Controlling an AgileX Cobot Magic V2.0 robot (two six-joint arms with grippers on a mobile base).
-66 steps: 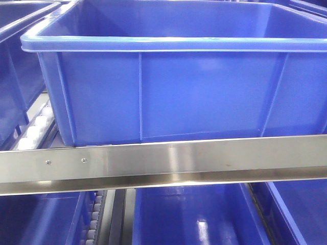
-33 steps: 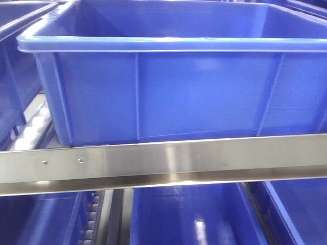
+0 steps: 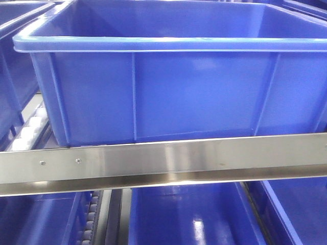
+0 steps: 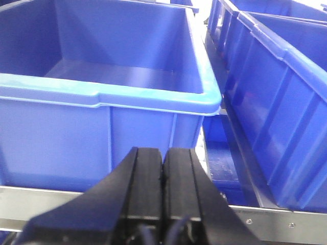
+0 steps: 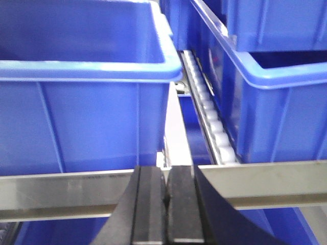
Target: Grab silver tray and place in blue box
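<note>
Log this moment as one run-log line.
left gripper shut, empty | right gripper shut, empty | blue box empty | tray not in view

Warehouse-style storage racking: rows of blue plastic crates point(image 3: 168, 87) on roller tracks point(image 5: 207, 115) behind steel rails point(image 3: 163, 163).

— What do we have ahead of us?
— The blue box point(image 3: 168, 87) stands on a shelf, just behind a metal rail point(image 3: 163, 163) running across its front. To its left we see a roller track point(image 3: 28, 133), then another crate point(image 3: 15, 66).
— And below?
— More crates point(image 3: 189, 214) under the rail, on what seems a lower shelf; the view there is poor.
</note>
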